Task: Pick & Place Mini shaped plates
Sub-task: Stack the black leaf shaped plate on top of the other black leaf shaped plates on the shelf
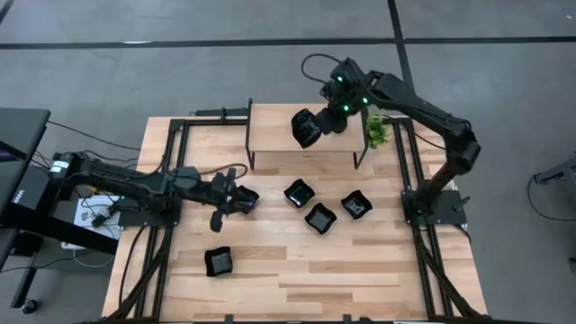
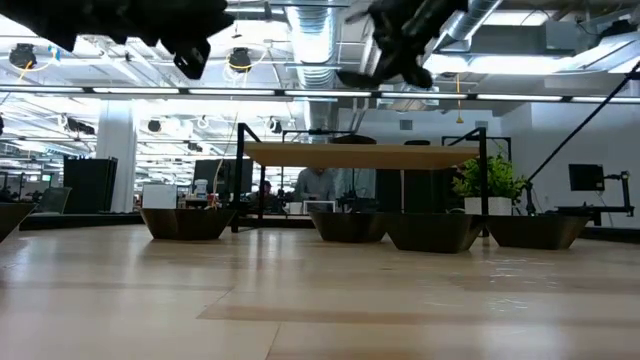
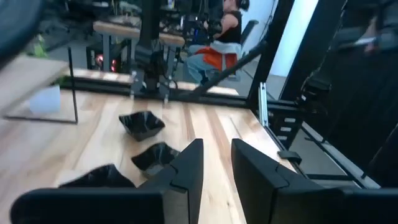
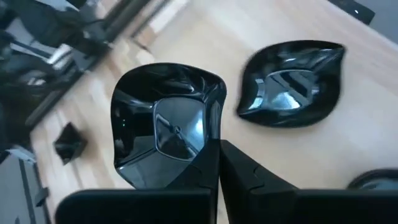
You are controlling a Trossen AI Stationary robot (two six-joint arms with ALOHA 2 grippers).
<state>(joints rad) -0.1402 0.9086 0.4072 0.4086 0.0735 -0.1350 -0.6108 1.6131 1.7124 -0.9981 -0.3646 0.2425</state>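
Right end effector clenched on the rim of a glossy black wavy-edged mini plate, held up over the small wooden shelf at the tabletop's far side. Left end effector raised over the tabletop's left part, fingers parted, grasping nothing. Four more glossy black mini plates clustered on the tabletop before the shelf, a fifth apart at near left.

Mini shaped plates: glossy black, with pale reflections, including the one in the right gripper. Table: light wood planks, visible grain. Shelf on the table: same pale wood, black legs. Plant beside the shelf: green. Arms: dark.
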